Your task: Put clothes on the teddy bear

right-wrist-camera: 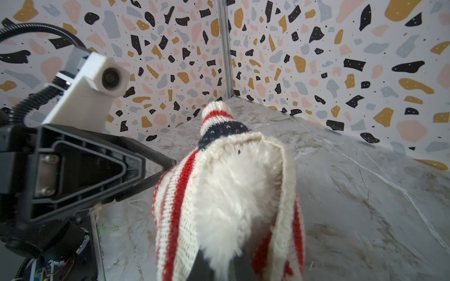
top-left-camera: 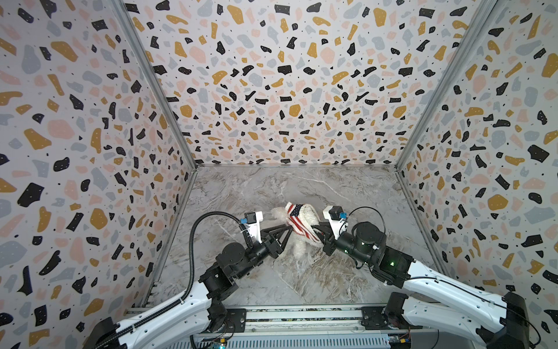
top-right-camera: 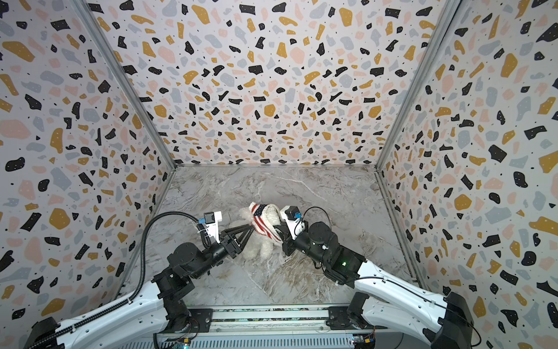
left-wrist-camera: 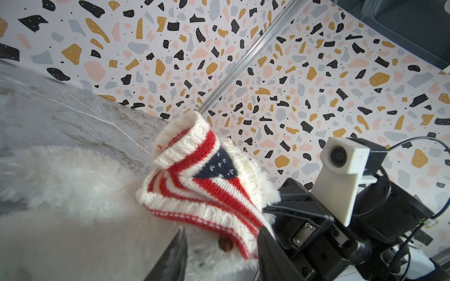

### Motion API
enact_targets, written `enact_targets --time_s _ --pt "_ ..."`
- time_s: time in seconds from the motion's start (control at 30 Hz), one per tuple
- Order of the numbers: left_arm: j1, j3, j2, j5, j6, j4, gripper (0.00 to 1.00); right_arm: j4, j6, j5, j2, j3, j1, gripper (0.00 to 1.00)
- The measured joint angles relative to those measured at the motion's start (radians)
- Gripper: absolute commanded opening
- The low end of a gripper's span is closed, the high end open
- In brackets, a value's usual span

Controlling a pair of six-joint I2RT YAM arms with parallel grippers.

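left gripper (top-left-camera: 287,231): jaws spread, nothing clamped. In the left wrist view the sweater (left-wrist-camera: 207,189) hem and a brown bead (left-wrist-camera: 225,243) on the fur sit in the gap just ahead of it. Eye or nose, can't tell.

right gripper (right-wrist-camera: 221,255): jaws pressed together on white fur inside the sweater's opening. Can't tell if knit is caught too.

teddy bear (top-left-camera: 299,247): hangs over the marble table (top-left-camera: 271,187) between the two grippers, touching the right one and just off the left tips in both top views. One fluffy limb sticks out below the left gripper's tips.

The sweater is bunched over the bear's upper part. A sleeve end (right-wrist-camera: 216,109) points away from the right gripper.
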Motion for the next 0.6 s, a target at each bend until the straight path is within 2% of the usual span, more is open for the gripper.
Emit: enact_targets --time_s 0.1,0.37,0.6 --pt "-0.003 0.000 0.005 -0.009 -0.008 0.016 0.62 0.013 0.016 0.038 -0.006 -0.008 0.000 0.00" --pt "-0.026 0.000 0.116 -0.018 -0.024 0.049 0.51 0.074 0.050 0.081 -0.012 -0.019 0.000 0.00" --pt "-0.039 0.000 0.175 0.004 -0.047 0.137 0.48 0.086 0.070 0.117 -0.011 -0.024 0.008 0.00"
